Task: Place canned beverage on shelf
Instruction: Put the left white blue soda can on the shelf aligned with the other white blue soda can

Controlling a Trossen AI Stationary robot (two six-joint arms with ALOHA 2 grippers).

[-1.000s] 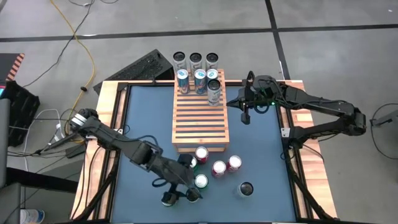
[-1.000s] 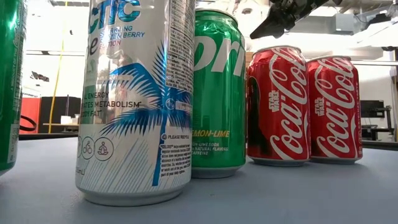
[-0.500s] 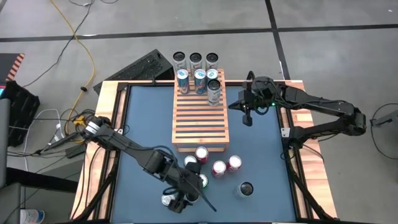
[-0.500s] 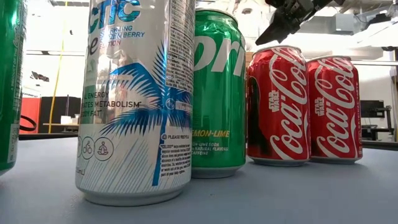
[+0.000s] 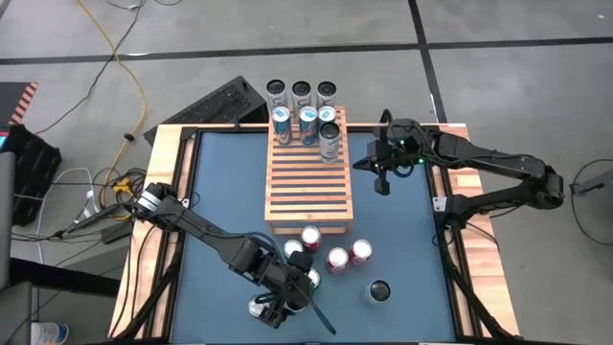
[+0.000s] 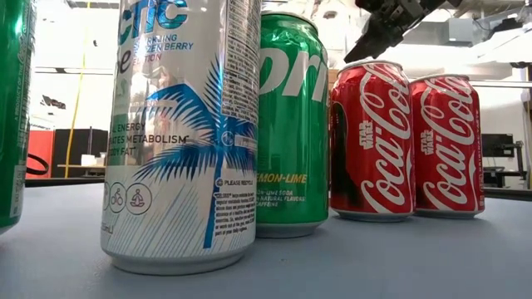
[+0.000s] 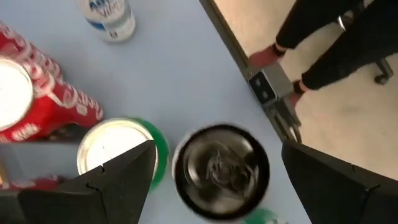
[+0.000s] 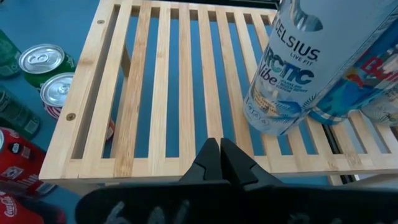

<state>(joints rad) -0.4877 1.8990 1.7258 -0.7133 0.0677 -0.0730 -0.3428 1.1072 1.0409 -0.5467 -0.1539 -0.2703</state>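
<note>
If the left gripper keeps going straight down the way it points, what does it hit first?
Most likely the dark-topped can: in the left wrist view it sits right between the open left gripper fingers, beside a green can. How far above it the fingers are is hard to judge.

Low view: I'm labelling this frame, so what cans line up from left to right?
Green can at the edge → white Celsius can → green Sprite can → Coca-Cola can → second Coca-Cola can.

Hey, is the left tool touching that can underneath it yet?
Apart. In the left wrist view, the open left tool straddles the can, with table visible between it and both fingers.
</note>
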